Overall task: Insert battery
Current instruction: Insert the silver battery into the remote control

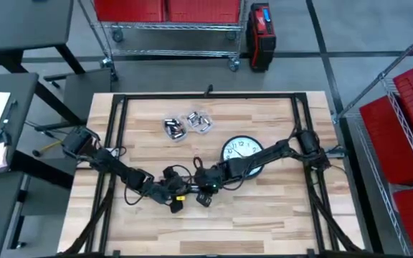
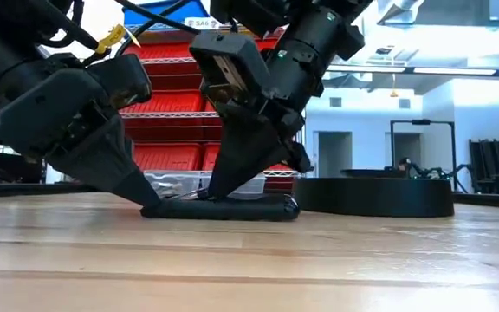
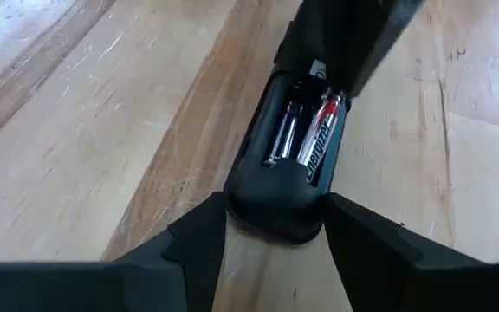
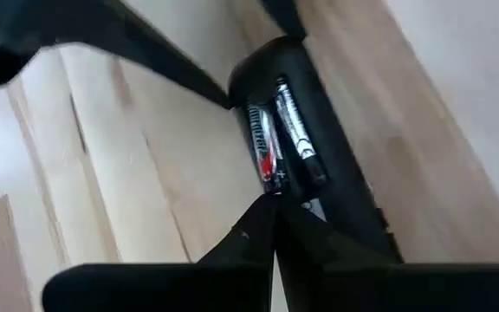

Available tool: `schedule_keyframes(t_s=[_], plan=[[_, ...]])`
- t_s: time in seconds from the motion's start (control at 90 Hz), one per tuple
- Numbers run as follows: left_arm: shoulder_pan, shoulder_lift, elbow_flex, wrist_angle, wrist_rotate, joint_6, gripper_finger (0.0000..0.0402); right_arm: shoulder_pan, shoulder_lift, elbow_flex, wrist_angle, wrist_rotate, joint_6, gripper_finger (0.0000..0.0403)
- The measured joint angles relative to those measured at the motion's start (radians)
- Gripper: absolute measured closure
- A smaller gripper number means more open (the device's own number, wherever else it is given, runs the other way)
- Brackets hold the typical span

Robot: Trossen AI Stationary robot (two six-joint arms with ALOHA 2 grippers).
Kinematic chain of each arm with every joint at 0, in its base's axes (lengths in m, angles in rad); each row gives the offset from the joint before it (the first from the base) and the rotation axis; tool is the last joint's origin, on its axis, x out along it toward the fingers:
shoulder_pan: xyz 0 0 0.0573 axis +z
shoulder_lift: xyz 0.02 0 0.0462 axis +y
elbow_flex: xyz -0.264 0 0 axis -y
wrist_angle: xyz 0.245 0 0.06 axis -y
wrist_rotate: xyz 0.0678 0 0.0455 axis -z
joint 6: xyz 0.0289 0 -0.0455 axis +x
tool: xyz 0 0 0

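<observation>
We find the remote (image 3: 277, 178) lying flat on the tabletop (image 1: 278, 208), near its front middle, battery bay facing up. The left hand (image 3: 271, 230) grips the remote's end between its two fingers. The right hand (image 4: 275, 227), fingers closed together, presses down at one battery (image 3: 321, 137) in the bay. A second battery (image 3: 284, 134) lies beside it. We judge both cells nearly seated; final pressing and the cover remain. The clock (image 1: 241, 154) stands apart.
</observation>
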Motion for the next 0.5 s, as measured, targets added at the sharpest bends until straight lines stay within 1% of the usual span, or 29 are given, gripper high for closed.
schedule_keyframes(t_s=[0.278,0.378,0.5], plan=[[0.011,0.000,0.000,0.002,0.007,-0.002,0.0230,0.003,0.002,0.002,-0.048,0.025,-0.051,0.0403],[0.011,0.000,0.000,0.002,0.007,-0.002,0.0230,0.000,-0.016,0.003,-0.062,0.015,-0.104,0.0403],[0.012,0.000,0.000,0.003,0.006,-0.002,0.0230,0.001,-0.045,-0.001,-0.090,0.015,-0.129,0.0403]])
